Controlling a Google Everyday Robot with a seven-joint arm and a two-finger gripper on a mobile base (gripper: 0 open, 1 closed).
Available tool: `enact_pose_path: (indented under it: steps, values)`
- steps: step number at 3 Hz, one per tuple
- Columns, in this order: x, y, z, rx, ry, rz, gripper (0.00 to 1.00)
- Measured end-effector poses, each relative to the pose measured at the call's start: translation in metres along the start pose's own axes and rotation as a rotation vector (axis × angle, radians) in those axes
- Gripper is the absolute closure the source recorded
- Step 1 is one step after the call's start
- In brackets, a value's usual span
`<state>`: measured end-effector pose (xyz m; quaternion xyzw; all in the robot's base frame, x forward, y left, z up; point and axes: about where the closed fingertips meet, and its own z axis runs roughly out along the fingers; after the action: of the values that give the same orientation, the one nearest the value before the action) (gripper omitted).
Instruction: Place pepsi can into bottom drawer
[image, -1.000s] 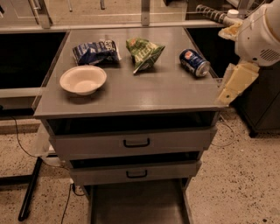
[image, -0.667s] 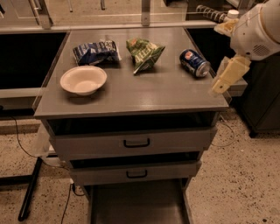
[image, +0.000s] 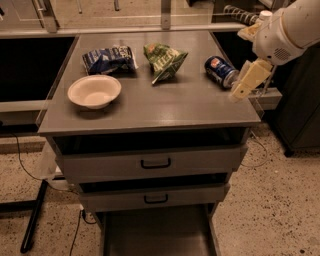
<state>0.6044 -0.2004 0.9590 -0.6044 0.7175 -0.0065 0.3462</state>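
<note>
**Grey cabinet top**: flat surface carrying four loose items, listed left to right.

1. White bowl: upright, near the front left, set apart from the rest.
2. Blue-and-white snack bag: crumpled, lying behind the bowl toward the back left.
3. Green snack bag: crumpled, at the centre back, just beside the blue-and-white bag but not touching it.
4. Pepsi can: lying on its side near the right edge, with its silver end turned toward the front right. It sits well apart from the green bag, with nothing resting on or against it.

**Gripper**: cream-coloured, hanging off the white arm that enters from the upper right. It angles down and leftward over the right edge of the top, just beside the can's silver end. Contact with the can cannot be made out. It is spread fully open, and it carries nothing visible.

**Drawers, top to bottom:**
- Upper drawer front: grey with a black handle, standing slightly out from the carcass.
- Middle drawer front: grey with a black handle, likewise slightly out.
- Bottom drawer: pulled well out, showing its flat grey floor and low side walls.

**Surroundings:** speckled floor, a black stand leg and a thin cable at the lower left.
</note>
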Motion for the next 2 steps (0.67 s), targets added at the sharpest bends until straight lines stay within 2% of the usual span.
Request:
enact_pose_path:
  steps: [1, 2]
  values:
    - [0.007, -0.009, 0.016, -0.002, 0.003, 0.027, 0.0]
    - [0.022, -0.037, 0.039, 0.034, 0.006, 0.1, 0.0]
